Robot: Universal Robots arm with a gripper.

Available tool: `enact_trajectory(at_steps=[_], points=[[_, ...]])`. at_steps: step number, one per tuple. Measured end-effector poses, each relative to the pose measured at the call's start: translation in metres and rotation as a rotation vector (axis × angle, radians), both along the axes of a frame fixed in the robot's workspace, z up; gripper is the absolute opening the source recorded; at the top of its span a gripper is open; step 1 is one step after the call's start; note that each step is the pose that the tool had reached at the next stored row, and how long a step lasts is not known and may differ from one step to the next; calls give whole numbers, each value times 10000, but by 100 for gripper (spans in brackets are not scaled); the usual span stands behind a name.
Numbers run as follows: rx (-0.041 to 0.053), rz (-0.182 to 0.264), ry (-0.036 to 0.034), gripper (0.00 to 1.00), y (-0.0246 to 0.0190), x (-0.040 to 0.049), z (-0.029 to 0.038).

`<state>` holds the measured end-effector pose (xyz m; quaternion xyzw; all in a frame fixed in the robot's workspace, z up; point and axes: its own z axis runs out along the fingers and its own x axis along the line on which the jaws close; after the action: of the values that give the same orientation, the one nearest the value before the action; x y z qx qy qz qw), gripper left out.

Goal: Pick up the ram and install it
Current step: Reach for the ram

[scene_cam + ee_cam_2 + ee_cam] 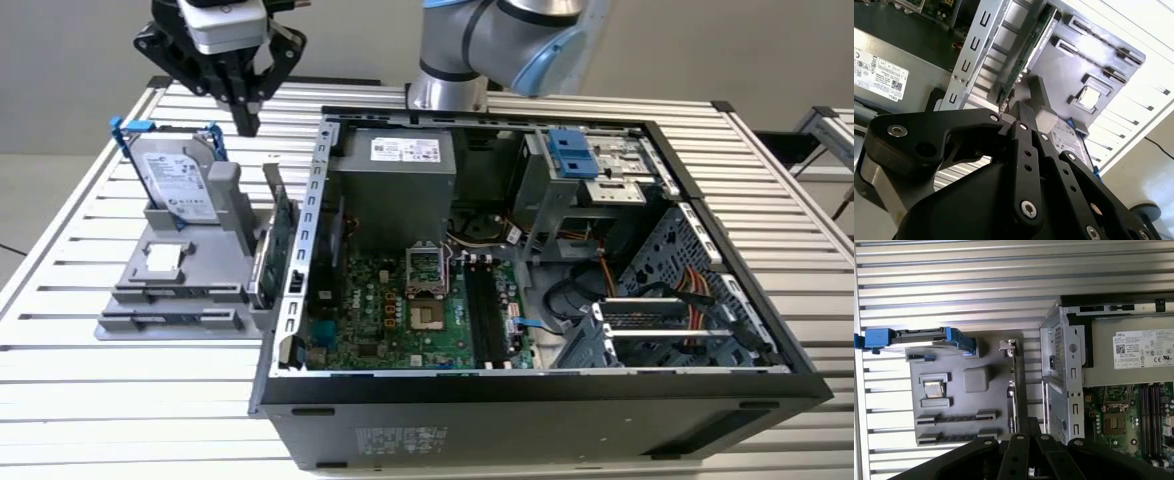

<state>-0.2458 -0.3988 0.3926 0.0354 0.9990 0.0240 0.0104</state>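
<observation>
The ram is hidden from me. In the exterior view my black gripper (247, 125) hangs shut, fingers pointing down, above the far end of a grey holder (147, 325) that lies to the left of the open computer case (534, 405). The second wrist view has the fingertips (1021, 107) pressed together with nothing between them, and the holder's grey post behind them. Two long dark slots (956, 417) on the holder lie low and flat. The motherboard's black memory slots (481, 315) run beside the processor socket.
On the holder stand a silver hard drive with blue rails (180, 175) and, along the case wall, a green expansion card (276, 262). The case holds a grey power supply (394, 175), cables and drive cages. Ribbed aluminium table (80, 400) surrounds everything.
</observation>
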Motion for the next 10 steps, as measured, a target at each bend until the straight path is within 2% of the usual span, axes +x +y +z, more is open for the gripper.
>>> enact_trajectory(at_steps=[10], points=[[0,0,1,0,0,-128,0]])
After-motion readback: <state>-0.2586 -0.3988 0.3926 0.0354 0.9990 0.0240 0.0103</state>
